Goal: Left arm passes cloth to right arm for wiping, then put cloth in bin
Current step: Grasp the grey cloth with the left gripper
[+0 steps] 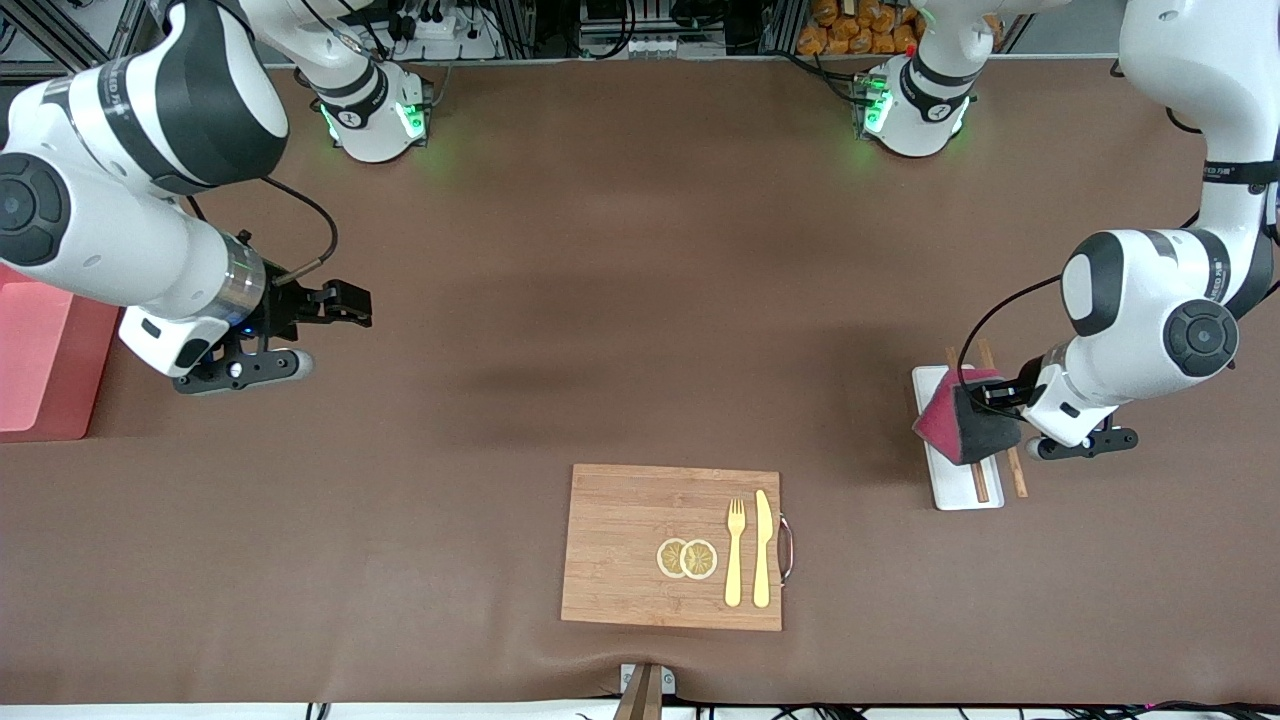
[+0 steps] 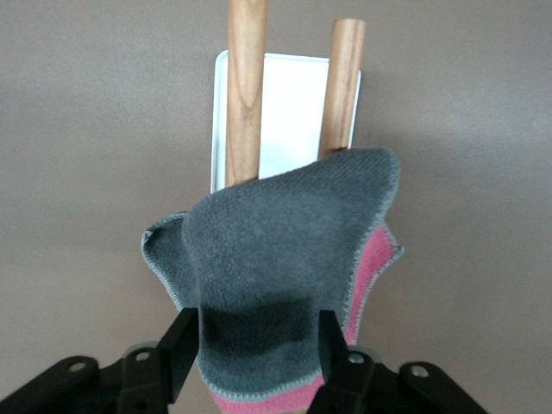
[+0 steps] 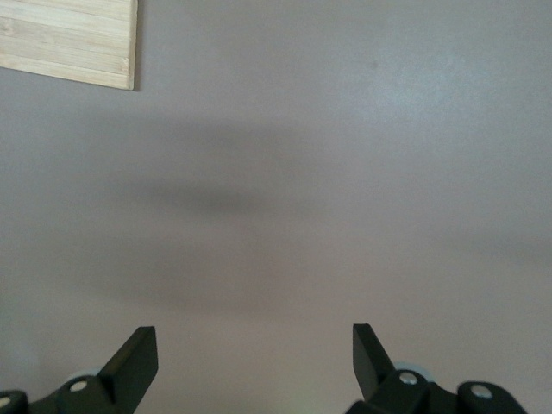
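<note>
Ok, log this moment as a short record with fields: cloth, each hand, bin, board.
cloth: between the left hand's closing fingers, not yet gripped, draped over the white tray and two wooden sticks
cloth point: cloth
right hand: open, holding nothing, waiting over bare table by the bin
bin: pink, at the right arm's end
cutting board: carries lemon slices, fork, knife
</note>
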Tool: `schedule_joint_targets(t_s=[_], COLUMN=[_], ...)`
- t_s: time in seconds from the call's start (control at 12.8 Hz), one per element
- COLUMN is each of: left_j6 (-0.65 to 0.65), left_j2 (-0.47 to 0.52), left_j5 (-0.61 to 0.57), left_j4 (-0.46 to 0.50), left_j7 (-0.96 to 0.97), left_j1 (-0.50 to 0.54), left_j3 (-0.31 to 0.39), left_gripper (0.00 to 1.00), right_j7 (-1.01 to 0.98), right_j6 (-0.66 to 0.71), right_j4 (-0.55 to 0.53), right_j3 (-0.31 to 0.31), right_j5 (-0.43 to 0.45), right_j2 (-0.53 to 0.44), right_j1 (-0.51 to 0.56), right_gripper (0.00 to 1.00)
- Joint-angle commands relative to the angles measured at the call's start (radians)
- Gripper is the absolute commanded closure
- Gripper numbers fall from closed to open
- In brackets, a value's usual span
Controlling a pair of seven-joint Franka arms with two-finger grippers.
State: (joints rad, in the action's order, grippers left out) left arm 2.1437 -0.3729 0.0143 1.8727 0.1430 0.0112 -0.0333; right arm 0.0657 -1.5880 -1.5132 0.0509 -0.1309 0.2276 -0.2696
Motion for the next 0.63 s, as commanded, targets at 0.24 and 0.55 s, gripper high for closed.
schedule_joint_targets(t_s=[0.24, 0.55], left_j6=[0.01, 0.009], left_j2=[-0.011, -0.009], left_j5=[-0.011, -0.014], left_j4=[-0.007, -0.012], left_j7=[0.01, 0.01], left_j1=[0.007, 0.006], left_j3=[-0.004, -0.004], left_gripper=[0.46, 0.59], right_j7=[0.009, 0.04], right_j6=[0.011, 0.011], right_j4=[0.013, 0.014], right_j3=[0.009, 0.007], right_j5=[-0.018, -0.022], right_j2=[-0.001, -0.001], right_j1=[-0.005, -0.007], right_gripper=[0.0, 0.0])
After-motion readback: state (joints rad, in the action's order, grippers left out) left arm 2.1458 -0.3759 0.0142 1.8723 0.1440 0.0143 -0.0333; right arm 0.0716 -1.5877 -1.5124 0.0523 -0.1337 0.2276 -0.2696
